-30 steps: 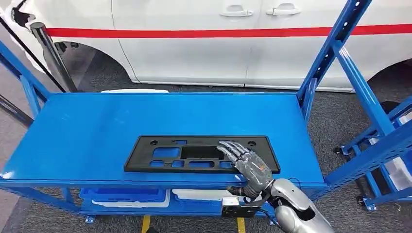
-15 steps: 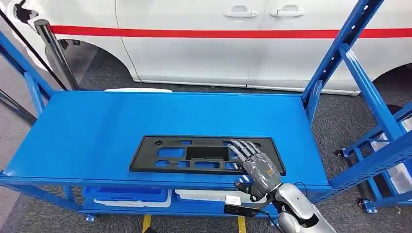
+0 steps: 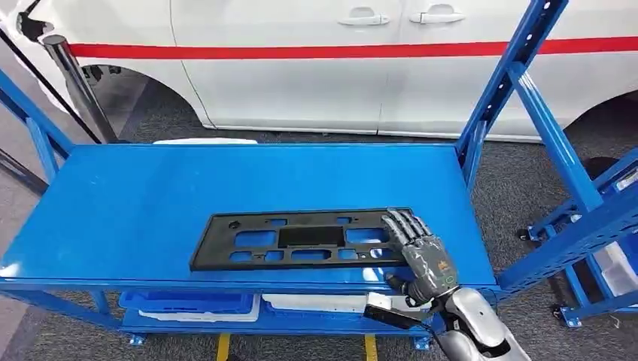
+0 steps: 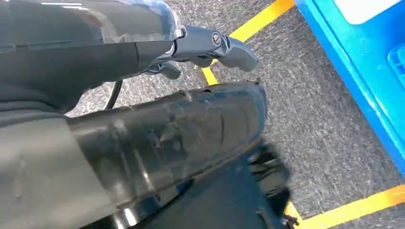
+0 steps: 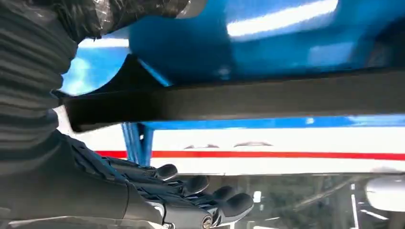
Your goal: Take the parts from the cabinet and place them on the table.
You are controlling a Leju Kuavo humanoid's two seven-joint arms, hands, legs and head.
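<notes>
Plastic panel, long, flat and black with many cut-outs, lies on the blue worktop near its front edge. It looks light and stiff, probably slick on the paint, so its right end or a cut-out rim seems the best hold. Right hand rests flat on that end, fingers spread, gripping nothing; the left hand is open and holds nothing.

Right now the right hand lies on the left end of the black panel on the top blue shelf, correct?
Not quite. The right hand lies on the right end of the black panel, not the left; the head view shows it. The panel is indeed on the top blue shelf.
</notes>
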